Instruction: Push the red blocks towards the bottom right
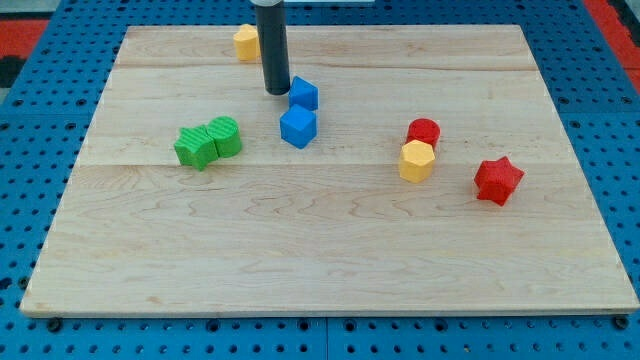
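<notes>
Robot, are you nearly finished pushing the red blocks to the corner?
Not yet. Nothing looks done: the red cylinder block and the red star-shaped block sit on the right half of the wooden board, far from its bottom right corner. My tip is near the view's top, just left of the blue triangular block, away from both reds. Both pushes are left, and the yellow hexagonal block touches the cylinder's lower side.

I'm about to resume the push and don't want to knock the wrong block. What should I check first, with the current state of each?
1. My tip visible: ok.
2. Tip near a red block: not ok; it sits beside the blue triangular block.
3. Red cylinder free to push: not ok; yellow hexagonal block touches its lower side.
4. Red star block stands alone: ok.
5. Board open toward bottom right: ok.
</notes>
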